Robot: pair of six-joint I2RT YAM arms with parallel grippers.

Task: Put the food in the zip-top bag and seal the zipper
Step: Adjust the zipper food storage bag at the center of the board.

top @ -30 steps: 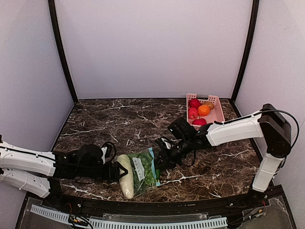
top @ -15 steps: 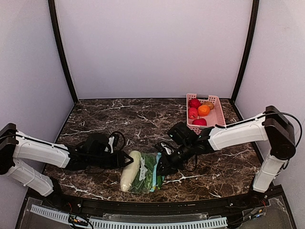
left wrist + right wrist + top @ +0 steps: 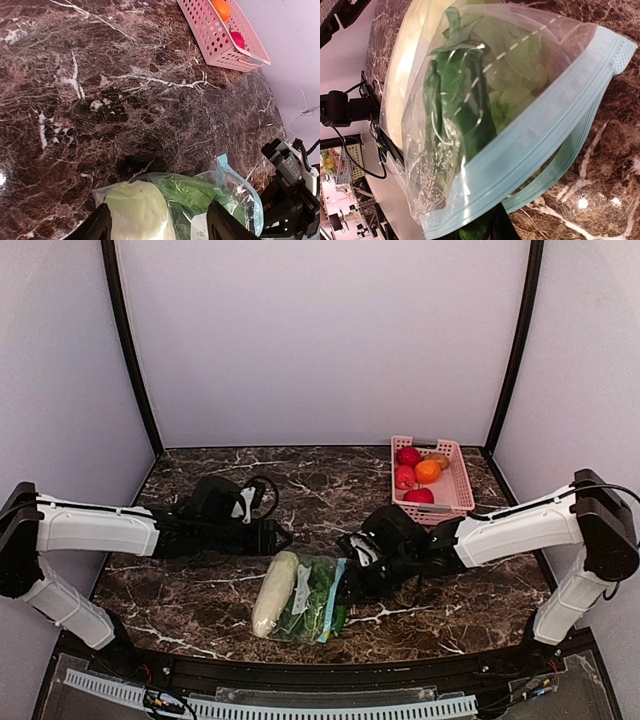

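Right fingers (image 3: 501, 231) on the zipper (image 3: 540, 135)

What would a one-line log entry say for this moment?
left gripper: open, clear of bag | right gripper: pinching zipper | zip-top bag: gourd, leafy greens inside, mouth partly open

room | back wall (image 3: 320, 340): plain pale lavender panel | side walls (image 3: 60, 390): same pale tone, angled inward | corner posts (image 3: 133, 350): black, slanting | counter (image 3: 200, 590): dark brown marble, white veining, glossy | front rail (image 3: 330, 665): black, along the near edge | slotted strip (image 3: 300, 708): white, below the rail | light: soft, even
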